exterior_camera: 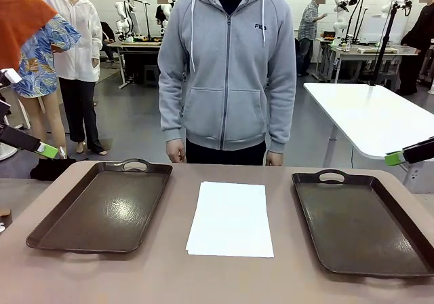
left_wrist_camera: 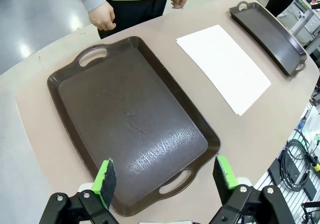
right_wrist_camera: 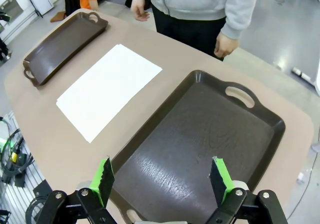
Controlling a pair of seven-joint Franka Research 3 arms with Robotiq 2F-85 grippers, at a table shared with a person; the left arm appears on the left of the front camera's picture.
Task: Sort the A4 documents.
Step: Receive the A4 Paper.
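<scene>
A stack of white A4 documents (exterior_camera: 230, 218) lies flat in the middle of the table, between two dark brown trays; the stack also shows in the wrist views (left_wrist_camera: 223, 67) (right_wrist_camera: 109, 89). The left tray (exterior_camera: 102, 209) and the right tray (exterior_camera: 363, 224) hold nothing. My left gripper (left_wrist_camera: 165, 176) hangs open high above the left tray's near end (left_wrist_camera: 130, 129). My right gripper (right_wrist_camera: 161, 178) hangs open above the right tray (right_wrist_camera: 200, 144). In the front view green fingertips (exterior_camera: 47, 150) at the left edge and fingertips (exterior_camera: 395, 158) at the right edge show.
A person in a grey hoodie (exterior_camera: 227, 73) stands at the table's far side, hands (exterior_camera: 176, 151) hanging by the edge. A white table (exterior_camera: 373, 114) stands behind at the right. Cables (left_wrist_camera: 295, 159) lie on the floor past the table's edge.
</scene>
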